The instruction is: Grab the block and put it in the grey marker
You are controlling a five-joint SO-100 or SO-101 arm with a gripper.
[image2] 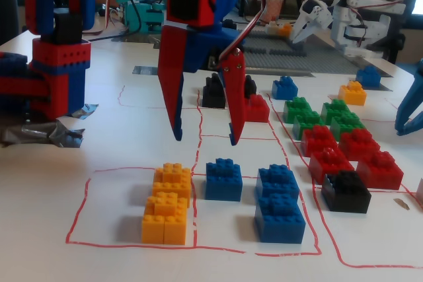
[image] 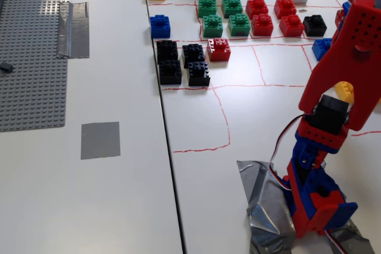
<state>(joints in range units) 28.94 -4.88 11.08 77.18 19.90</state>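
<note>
Fixed view: gripper (image2: pixel 205 141) hangs above table, jaws spread wide, empty; nearest blue block (image2: pixel 223 179) sits in red-lined cell just below and ahead; looks light, rigid, slick plastic; best pinched across flat side walls, below studs; grey marker (image: pixel 100 140) well apart.

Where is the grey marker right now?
In a fixed view, the grey marker lies flat and empty on the left table, below the grey baseplate and left of the table seam, apart from all the bricks.
</note>
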